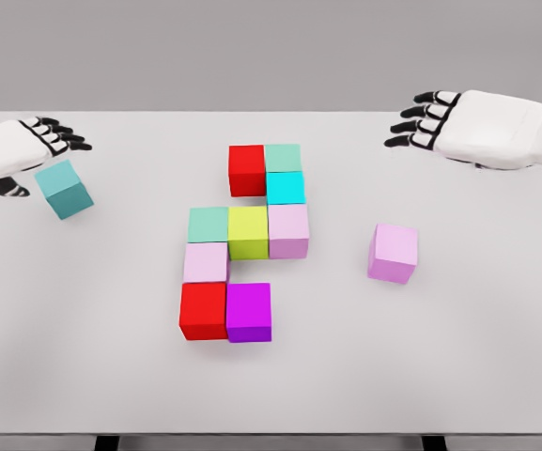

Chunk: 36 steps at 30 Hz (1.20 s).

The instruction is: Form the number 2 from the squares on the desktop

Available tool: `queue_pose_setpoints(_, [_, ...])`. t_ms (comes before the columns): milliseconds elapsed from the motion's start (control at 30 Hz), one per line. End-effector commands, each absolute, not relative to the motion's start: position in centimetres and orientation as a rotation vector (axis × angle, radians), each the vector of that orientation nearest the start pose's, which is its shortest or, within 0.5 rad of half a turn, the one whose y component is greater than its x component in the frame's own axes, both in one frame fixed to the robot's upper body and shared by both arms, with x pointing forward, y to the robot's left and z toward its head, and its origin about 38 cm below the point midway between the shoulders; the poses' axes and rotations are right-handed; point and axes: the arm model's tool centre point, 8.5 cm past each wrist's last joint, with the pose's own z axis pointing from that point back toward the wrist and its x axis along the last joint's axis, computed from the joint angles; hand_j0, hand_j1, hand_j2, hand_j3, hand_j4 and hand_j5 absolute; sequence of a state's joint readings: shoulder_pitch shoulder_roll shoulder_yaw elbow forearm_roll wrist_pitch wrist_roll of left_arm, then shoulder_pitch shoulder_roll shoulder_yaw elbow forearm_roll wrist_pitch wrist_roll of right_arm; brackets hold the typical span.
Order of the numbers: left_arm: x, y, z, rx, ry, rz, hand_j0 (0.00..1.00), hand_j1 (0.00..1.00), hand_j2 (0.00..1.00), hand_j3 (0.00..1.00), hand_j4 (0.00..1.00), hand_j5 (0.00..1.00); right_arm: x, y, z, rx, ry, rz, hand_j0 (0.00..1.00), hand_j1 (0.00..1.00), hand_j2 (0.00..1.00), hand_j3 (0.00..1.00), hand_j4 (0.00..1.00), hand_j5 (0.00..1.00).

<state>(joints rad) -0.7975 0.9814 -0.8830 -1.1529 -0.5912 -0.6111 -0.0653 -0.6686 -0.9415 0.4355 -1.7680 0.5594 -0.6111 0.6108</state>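
Observation:
Several coloured cubes sit joined in the middle of the white table [83, 357]. A red cube [247, 170] and a mint cube [283, 157] form the top row, with a cyan cube [286, 187] below the mint one. Under that run a mint cube [209, 225], a yellow-green cube [248, 232] and a pink cube [288, 230]. A pale pink cube [205, 262] leads down to a red cube [203, 310] and a magenta cube [249, 312]. A teal cube [64, 188] lies skewed just below my open left hand [28, 150], between thumb and fingers. My right hand [421, 120] hovers open at the back right.
A loose pink cube [393, 253] stands alone right of the group, below and in front of the right hand. The table's front edge runs along the bottom of the view.

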Motion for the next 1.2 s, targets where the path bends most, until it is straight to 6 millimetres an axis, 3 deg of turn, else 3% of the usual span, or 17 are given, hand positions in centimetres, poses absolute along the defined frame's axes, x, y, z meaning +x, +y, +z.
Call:
queue_pose_setpoints(0, [45.8, 41.2, 19.6, 0.748, -1.255, -2.016, 1.00, 1.00, 1.00, 1.00, 1.00, 1.00, 38.9, -29.0, 26.7, 0.751, 1.470, -2.998, 1.00, 1.00, 1.00, 1.00, 1.00, 1.00])
queue_pose_setpoints(100, [45.8, 41.1, 19.5, 0.745, -1.254, -2.019, 1.00, 1.00, 1.00, 1.00, 1.00, 1.00, 38.9, -28.3, 27.1, 0.642, 1.386, -3.031, 1.00, 1.00, 1.00, 1.00, 1.00, 1.00])
queue_pose_setpoints(233, [45.8, 41.1, 19.5, 0.747, -1.250, -2.024, 1.00, 1.00, 1.00, 1.00, 1.00, 1.00, 38.7, -29.6, 28.8, 0.613, 1.367, -3.070, 1.00, 1.00, 1.00, 1.00, 1.00, 1.00])
queue_pose_setpoints(400, [46.0, 40.7, 19.2, 0.743, -1.251, -2.028, 1.00, 1.00, 1.00, 1.00, 1.00, 1.00, 38.5, -28.3, 27.0, 0.491, 1.365, -3.088, 0.99, 0.99, 0.99, 0.99, 0.99, 0.99])
queue_pose_setpoints(800, [46.5, 40.7, 18.3, 0.744, -1.222, -2.034, 1.00, 1.00, 1.00, 1.00, 1.00, 1.00, 41.8, -28.1, 24.8, 0.419, 1.518, -3.158, 0.99, 0.99, 0.99, 0.99, 0.99, 0.99])
queue_pose_setpoints(1167, [46.9, 40.2, 17.5, 0.735, -1.205, -2.046, 1.00, 1.00, 1.00, 1.00, 1.00, 1.00, 42.0, -26.4, 21.8, 0.347, 1.498, -3.172, 0.98, 0.98, 0.98, 0.98, 0.98, 0.98])
